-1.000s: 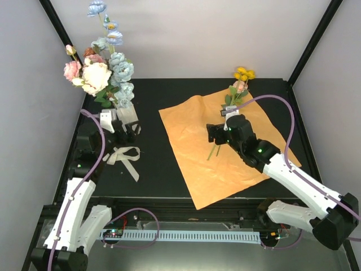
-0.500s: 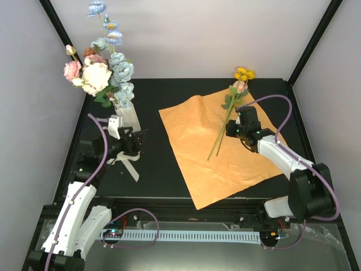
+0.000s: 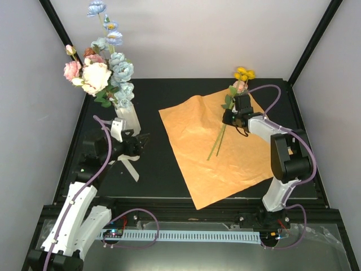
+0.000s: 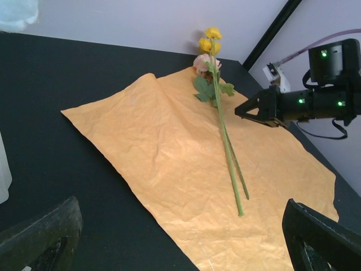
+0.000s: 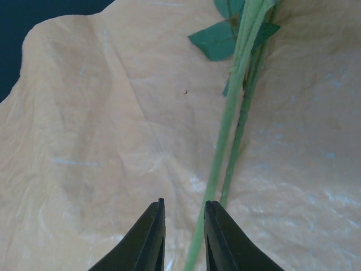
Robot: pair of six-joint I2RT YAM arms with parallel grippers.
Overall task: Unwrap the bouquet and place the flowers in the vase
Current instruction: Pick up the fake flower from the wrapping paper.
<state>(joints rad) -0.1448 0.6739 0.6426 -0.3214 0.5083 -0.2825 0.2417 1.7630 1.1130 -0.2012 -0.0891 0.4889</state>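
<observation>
The orange paper [image 3: 197,152] of the bouquet lies spread flat on the black table. Two flowers [image 3: 223,132] with yellow and pink blooms [image 3: 244,73] lie on it, stems toward me. My right gripper [image 3: 232,117] is low over their upper stems. In the right wrist view its jaws [image 5: 184,204] stand narrowly apart, and a green stem [image 5: 228,124] runs into the gap along the right finger. The off-white vase [image 3: 128,117] at the back left holds several pink, cream and blue flowers [image 3: 101,73]. My left gripper [image 3: 141,141] hangs open and empty beside it.
A cream ribbon [image 3: 127,158] lies loose on the table in front of the vase. Grey walls and black frame posts close in the table at the back and both sides. From the left wrist view, the right gripper [image 4: 240,111] shows beside the stems [image 4: 225,147].
The right gripper came down by the stems' leafy part, and its jaws narrowed. The left gripper drew slightly right, away from the vase.
</observation>
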